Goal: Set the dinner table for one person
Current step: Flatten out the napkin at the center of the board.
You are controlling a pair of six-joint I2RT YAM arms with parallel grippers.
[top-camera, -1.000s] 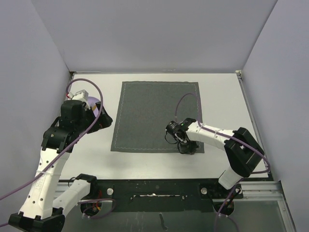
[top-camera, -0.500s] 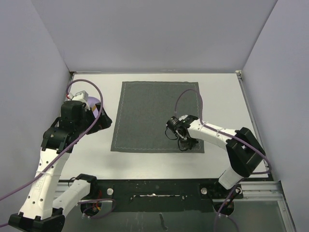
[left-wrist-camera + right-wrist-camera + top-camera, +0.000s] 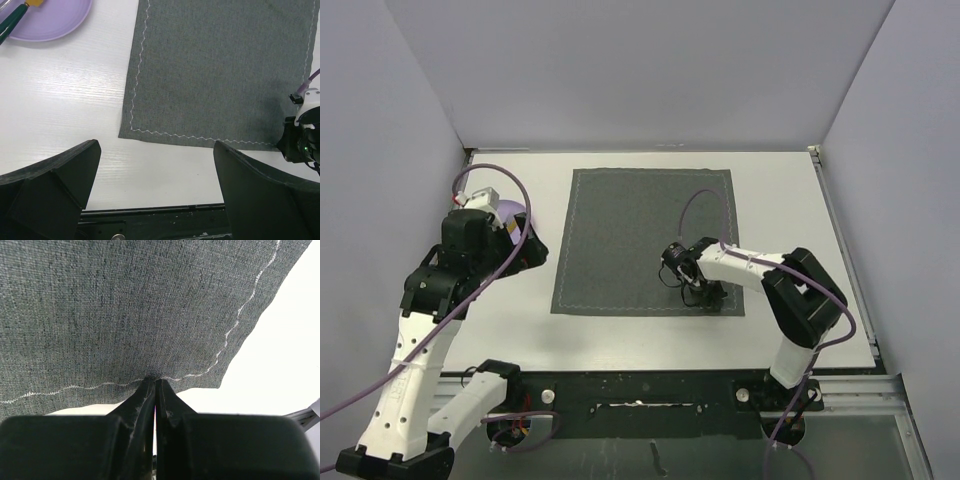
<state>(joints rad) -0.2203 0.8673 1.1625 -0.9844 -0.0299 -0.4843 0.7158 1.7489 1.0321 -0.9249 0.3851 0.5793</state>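
The dinner table (image 3: 790, 200) is a wide white top. A dark grey stitched placemat (image 3: 645, 235) lies flat in its middle. My right gripper (image 3: 698, 296) is at the mat's near edge, close to the near right corner. In the right wrist view it (image 3: 155, 380) is shut, its tips pinching the puckered placemat (image 3: 125, 305) at the white stitching. My left gripper (image 3: 156, 150) hangs open and empty over bare table (image 3: 65, 90), left of the mat's near left corner. A purple plate (image 3: 50, 20) lies at the far left.
A utensil with a dark green handle (image 3: 15, 17) rests on the purple plate (image 3: 512, 213), which my left arm partly hides from above. White walls close the table on three sides. A black metal rail (image 3: 640, 385) runs along the near edge.
My right gripper has shifted a little left and away along the mat's near edge, with its elbow swinging in. The mat has barely moved. The left arm has hardly shifted.
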